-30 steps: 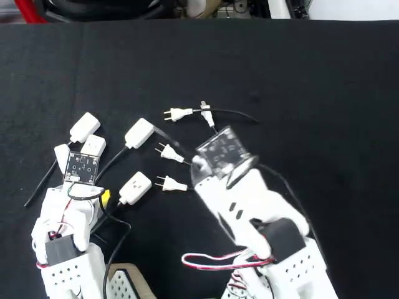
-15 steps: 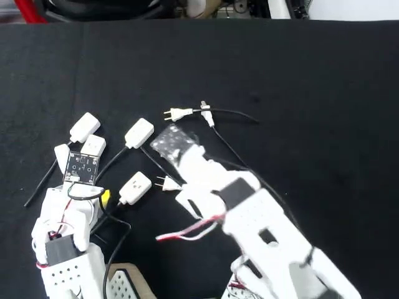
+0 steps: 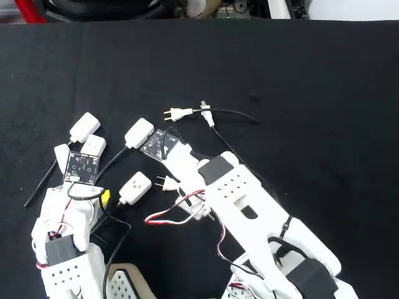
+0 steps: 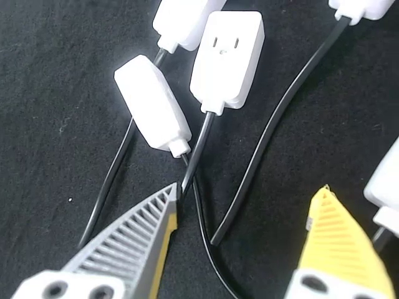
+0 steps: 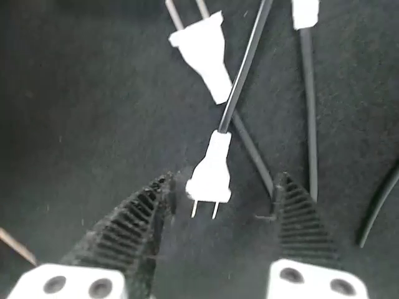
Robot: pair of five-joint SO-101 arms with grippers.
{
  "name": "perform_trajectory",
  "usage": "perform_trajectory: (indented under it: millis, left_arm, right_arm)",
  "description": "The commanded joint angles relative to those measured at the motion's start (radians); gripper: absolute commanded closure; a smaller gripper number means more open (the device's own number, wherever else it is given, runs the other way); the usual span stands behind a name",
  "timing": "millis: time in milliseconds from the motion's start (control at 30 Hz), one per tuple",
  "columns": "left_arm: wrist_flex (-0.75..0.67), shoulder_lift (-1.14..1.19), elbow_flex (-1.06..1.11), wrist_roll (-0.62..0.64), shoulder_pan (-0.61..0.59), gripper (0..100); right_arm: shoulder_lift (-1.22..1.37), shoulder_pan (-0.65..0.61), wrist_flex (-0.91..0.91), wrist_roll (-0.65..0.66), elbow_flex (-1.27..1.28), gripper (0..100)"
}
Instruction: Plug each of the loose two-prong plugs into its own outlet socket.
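I see everything on the black counter (image 3: 324, 75). My right gripper (image 5: 224, 182) holds nothing, its fingers spread wide on either side of one plug (image 5: 210, 175) near the counter's middle. The left gripper (image 4: 248, 194), even wider and empty, hangs over cords (image 4: 201, 142) towards the front-left corner. From above I count five sockets (image 3: 135, 187) and three plugs (image 3: 177, 114).

five white outlet sockets (image 3: 138, 132) on black cords lay flat in the left half of the table (image 3: 312, 75), at least two face-up sockets (image 4: 226, 56) (slots showing). white two-prong plugs (image 3: 177, 114) lay loose near the middle, none inserted.
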Motion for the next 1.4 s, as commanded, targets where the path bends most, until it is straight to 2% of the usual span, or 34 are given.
perform_trajectory:
  millis: [0, 33, 200, 367, 567, 733, 1067, 1367]
  left_arm:
    - [-0.005, -0.003, 0.019, -0.008, 0.012, 68]
    - [-0.005, -0.003, 0.019, -0.008, 0.012, 68]
    - [-0.005, -0.003, 0.019, -0.008, 0.01, 68]
    - [-0.005, -0.002, 0.019, -0.009, 0.01, 68]
    - [-0.005, -0.002, 0.019, -0.009, 0.01, 68]
    - [-0.005, -0.002, 0.019, -0.009, 0.01, 68]
    - [-0.005, -0.002, 0.019, -0.009, 0.01, 68]
    - [-0.005, -0.002, 0.019, -0.009, 0.012, 68]
  right_arm:
    - [-0.05, -0.028, 0.081, 0.08, -0.047, 92.0]
    - [-0.058, -0.037, 0.094, 0.08, -0.048, 96.9]
    - [-0.05, -0.057, 0.133, 0.078, -0.03, 85.5]
    - [0.013, -0.084, 0.126, 0.077, -0.035, 86.5]
    - [0.148, -0.178, 0.02, -0.04, -0.042, 86.1]
    - [0.277, -0.158, -0.012, -0.14, -0.114, 86.1]
    - [0.182, -0.08, 0.078, -0.17, -0.145, 86.1]
    - [0.162, -0.078, -0.011, -0.173, -0.074, 86.1]
